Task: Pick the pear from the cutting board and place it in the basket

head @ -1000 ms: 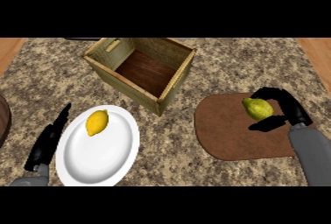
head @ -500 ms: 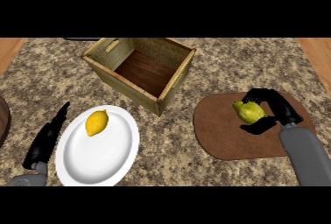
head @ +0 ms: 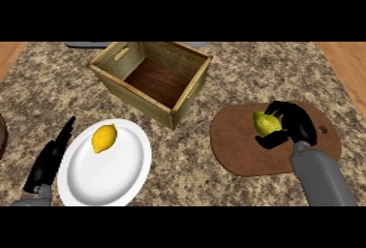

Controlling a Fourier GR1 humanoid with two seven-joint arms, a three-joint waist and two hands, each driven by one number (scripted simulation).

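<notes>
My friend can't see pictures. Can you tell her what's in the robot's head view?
The robot's right hand curls around a green pear on a brown cutting board. A wooden basket stands to the left, a lemon lies on a white plate, and the left hand rests open beside it.

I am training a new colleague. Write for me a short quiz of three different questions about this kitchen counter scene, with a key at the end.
1. True or false: the pear already lies inside the basket.
2. Which hand curls round the pear? A) the left hand B) the right hand
3. Fill in: the lemon lies on the white ____.

Key:
1. False; it is on the cutting board.
2. B; the left hand rests open beside the plate.
3. plate
</notes>
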